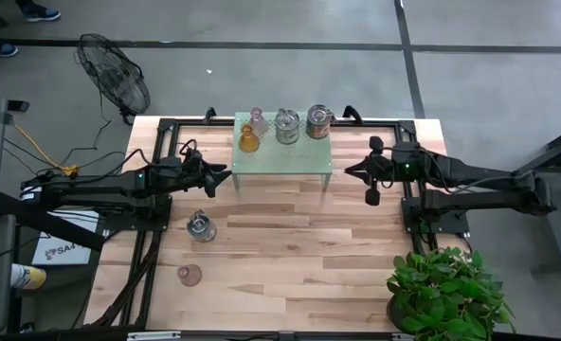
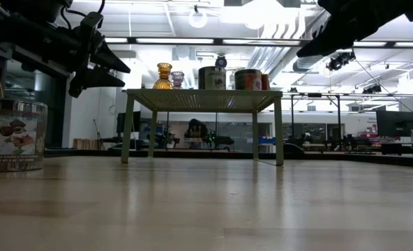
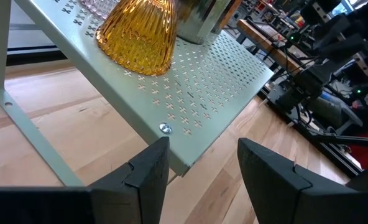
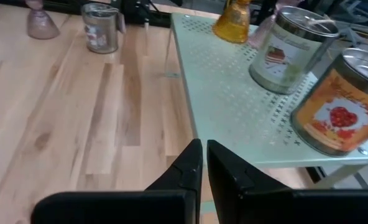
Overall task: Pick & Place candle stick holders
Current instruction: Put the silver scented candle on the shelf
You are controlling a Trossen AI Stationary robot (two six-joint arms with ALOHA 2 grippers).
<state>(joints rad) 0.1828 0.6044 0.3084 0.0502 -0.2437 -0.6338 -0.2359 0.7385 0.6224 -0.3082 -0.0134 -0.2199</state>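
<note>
Wooden table, pale green stand at the far edge. On the stand: amber holder, clear glass holder, two silvery tins. On the bare wood: another tin and a pinkish holder. Left gripper open, empty, just beside the stand's left edge. Right gripper closed on nothing, at the stand's right edge.

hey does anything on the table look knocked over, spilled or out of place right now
Nothing stands out. Two glass holders and two tins stand upright on the green stand; the silvery tin and the pinkish glass holder stand upright on the table. Nothing looks spilled or broken.
</note>
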